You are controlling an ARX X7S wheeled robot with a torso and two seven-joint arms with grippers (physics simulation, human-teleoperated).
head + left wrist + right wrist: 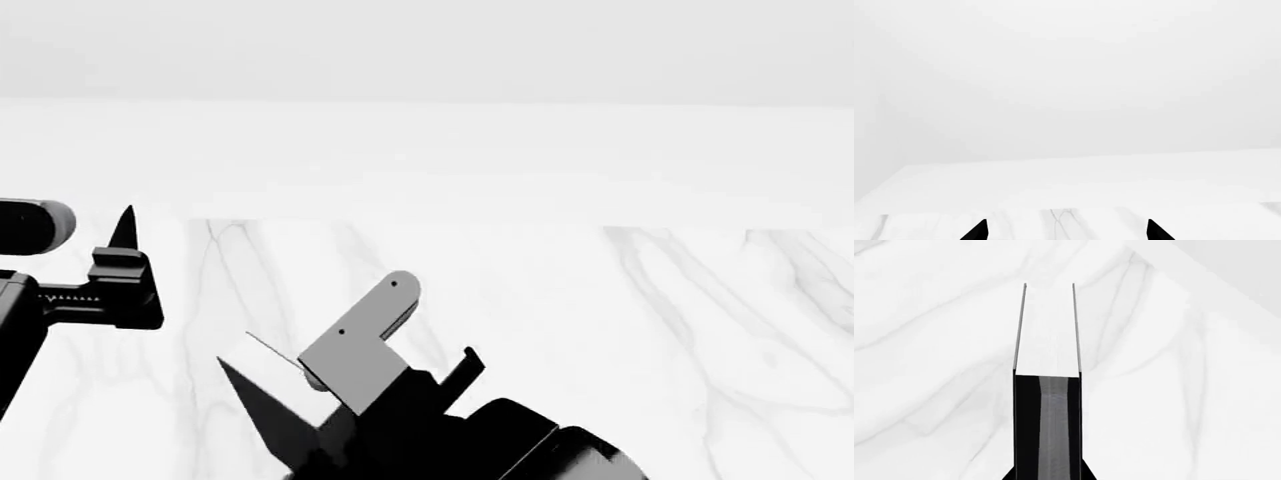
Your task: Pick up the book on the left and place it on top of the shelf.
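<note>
We have the book (1046, 390) pinched edge-on between the right gripper's (354, 375) fingers; in the right wrist view its white page edges and thin dark covers run straight out ahead of the gripper, so its long axis lies along the gripper's reach. In the head view the book reads as a dark wedge with a pale face, held just above the marble table (601, 330) and tilted. The left gripper (1066, 231) sits well off to the book's left, fingers spread with nothing between them. We see no shelf in any view, so we cannot tell which way it lies from the book. We judge the right arm should carry on, and the coming move turns on finding the shelf top first.
</note>
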